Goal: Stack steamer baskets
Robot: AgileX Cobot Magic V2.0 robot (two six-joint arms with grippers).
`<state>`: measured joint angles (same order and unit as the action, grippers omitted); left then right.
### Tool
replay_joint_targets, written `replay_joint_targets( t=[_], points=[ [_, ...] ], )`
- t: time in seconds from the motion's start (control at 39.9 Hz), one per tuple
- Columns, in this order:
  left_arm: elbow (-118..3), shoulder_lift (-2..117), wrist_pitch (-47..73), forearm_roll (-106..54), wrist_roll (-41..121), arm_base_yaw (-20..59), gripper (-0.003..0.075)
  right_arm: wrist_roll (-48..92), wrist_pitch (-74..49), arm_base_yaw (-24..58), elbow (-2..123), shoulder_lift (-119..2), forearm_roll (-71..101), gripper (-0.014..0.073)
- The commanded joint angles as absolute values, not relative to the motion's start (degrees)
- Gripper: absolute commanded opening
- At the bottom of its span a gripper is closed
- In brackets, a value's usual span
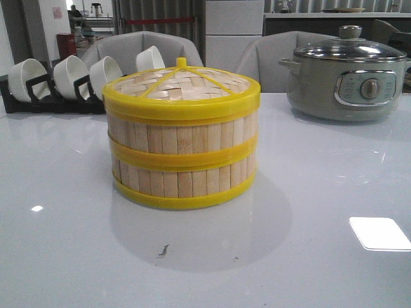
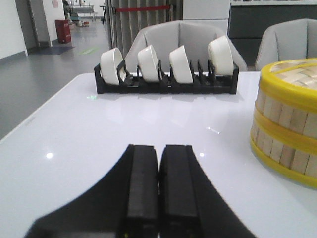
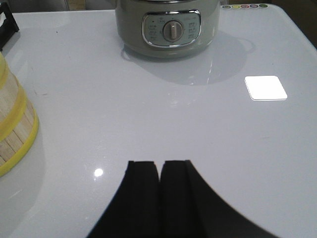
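**Baskets already stacked and lidded; both pincers shut and empty**

Front view: you see the two steamer baskets (image 1: 182,163) standing one on the other at the middle of the white table (image 1: 321,256), with the woven lid (image 1: 182,86) seated on top. The stack looks square and upright, rims aligned. Far left sits a black rack of white bowls (image 1: 70,80); far right, the grey-green electric pot (image 1: 345,74). Neither arm shows here.

Left wrist view: your left pincer (image 2: 158,198) is fully closed, pads pressed together, holding nothing. It is held nearly level, well above bare table, and the stack lies to its right and a little farther out, well apart from the fingers. The bowl rack stands beyond, straight ahead.

Right wrist view: your right pincer (image 3: 159,198) is likewise closed and empty. The stack lies to its left, only its near edge showing, again clear of the fingers; the pot is far ahead.

Being round, the stack has no long axis to line up on. It sits between the two arms, and from these views neither looks clearly nearer. I'd judge the stacking done; if you move, just retreat without brushing the stack.
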<state>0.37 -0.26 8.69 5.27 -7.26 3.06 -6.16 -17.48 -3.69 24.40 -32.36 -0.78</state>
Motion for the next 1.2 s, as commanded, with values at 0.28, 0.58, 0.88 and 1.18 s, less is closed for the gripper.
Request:
replay_joint_targets(
  t=[0.28, 0.58, 0.88, 1.18],
  points=[
    [0.47, -1.42, 4.47, 4.75, -7.55, 2.86, 0.0086, -5.81, -12.89, -3.89, 26.05, -32.31, -0.94, 0.0032],
    [0.47, -1.42, -0.85, -0.38, -2.54, 2.72, 0.0086, -5.81, -12.89, -3.89, 26.05, -32.31, -0.94, 0.0032],
    [0.47, -1.42, -3.10, -4.24, 6.95, 2.65, 0.0086, -5.81, -12.89, -3.89, 26.05, -32.31, -0.94, 0.0032],
    [0.47, -1.42, -2.66, -0.51, 6.95, 2.65, 0.0086, -5.81, -12.89, -3.89, 26.05, -32.31, -0.94, 0.0032]
  ],
)
